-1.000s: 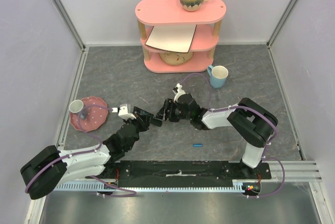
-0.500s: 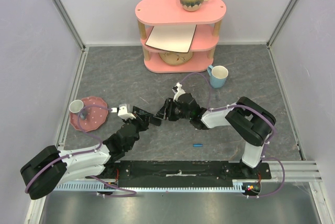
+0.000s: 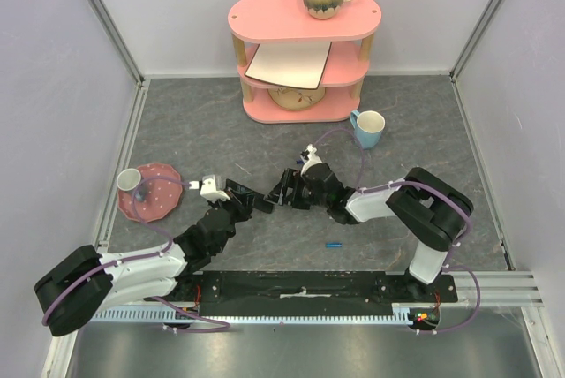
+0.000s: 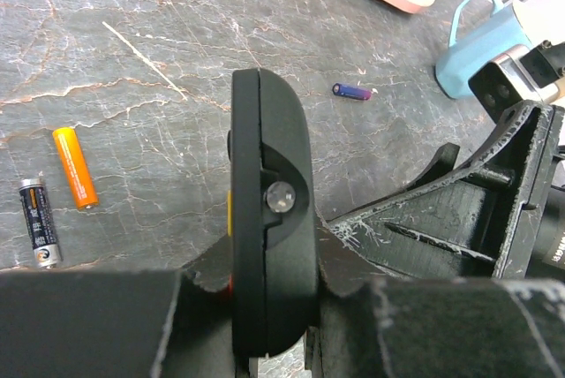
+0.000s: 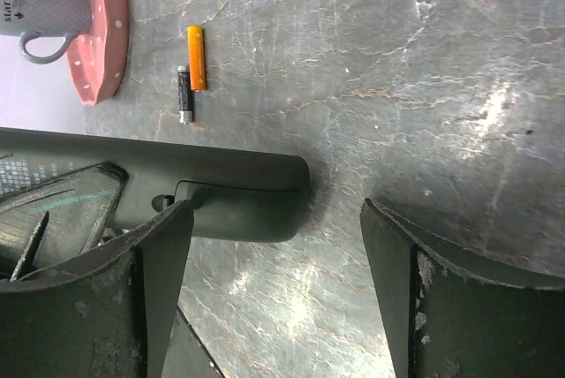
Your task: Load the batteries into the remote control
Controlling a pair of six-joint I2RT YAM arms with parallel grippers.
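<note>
My left gripper [image 3: 240, 200] [image 4: 269, 263] is shut on the black remote control [image 4: 267, 210], holding it edge-on above the table; the remote also shows in the top view [image 3: 258, 203]. My right gripper [image 3: 284, 191] [image 5: 274, 210] is open and empty. Its jaws stand wide at the remote's free end [image 5: 221, 192], with one finger [image 5: 132, 272] overlapping the remote. A small dark purple battery [image 4: 353, 91] lies on the table beyond the remote. An orange cell [image 4: 73, 166] [image 5: 195, 57] and a black-and-silver cell [image 4: 37, 222] [image 5: 184, 93] lie side by side on the table.
A pink plate [image 3: 157, 200] with a grey mug [image 3: 130, 180] sits at the left. A blue mug [image 3: 367, 127] stands right of centre. A pink shelf [image 3: 305, 51] with a brown mug stands at the back. A bright blue small cylinder [image 3: 333, 244] lies near the front.
My right gripper has drawn back slightly to the right, away from my left gripper. The left arm and the remote have not moved.
</note>
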